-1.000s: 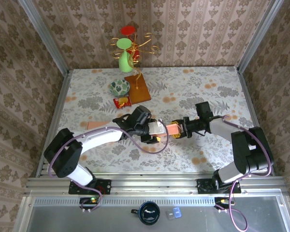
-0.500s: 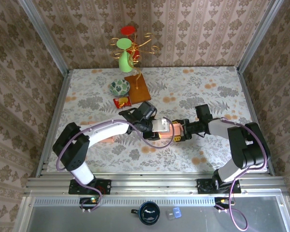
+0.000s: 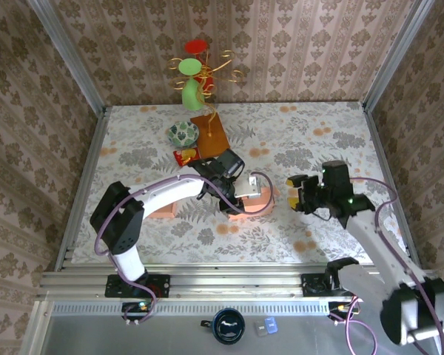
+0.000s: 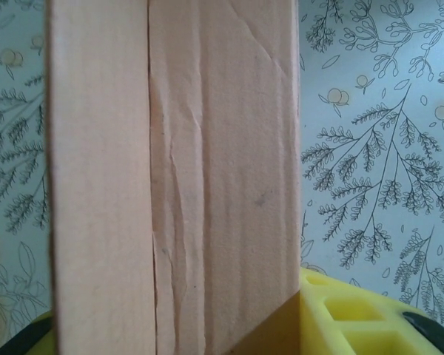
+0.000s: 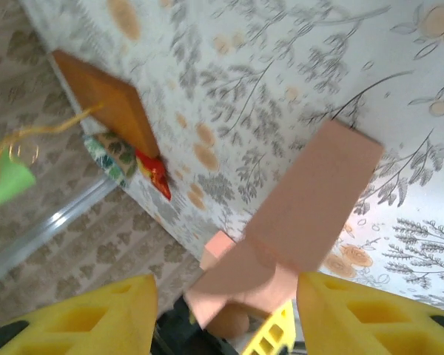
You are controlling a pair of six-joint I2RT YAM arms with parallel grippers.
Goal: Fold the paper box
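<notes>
The paper box [image 3: 263, 195] is pink creased cardboard, held just above the middle of the table. My left gripper [image 3: 244, 198] is shut on it. In the left wrist view the paper box [image 4: 207, 163] stands as a tall panel between the yellow fingers [image 4: 348, 314], pressed against the right one. My right gripper [image 3: 297, 194] hangs open a little to the right of the box, apart from it. From the right wrist, the paper box [image 5: 296, 222] lies beyond the spread yellow fingers [image 5: 377, 310] of the right gripper [image 5: 226, 318], with nothing between them.
At the back of the table stand a wooden board [image 3: 211, 134], a patterned bowl [image 3: 183, 133], a red snack packet [image 3: 186, 156] and a green vase [image 3: 191, 92] with wire ornaments. A flat pink piece [image 3: 163, 210] lies under the left arm. Patterned walls enclose the table.
The right gripper let go of the box's right end and drew back to the right. The left gripper closed on the box.
</notes>
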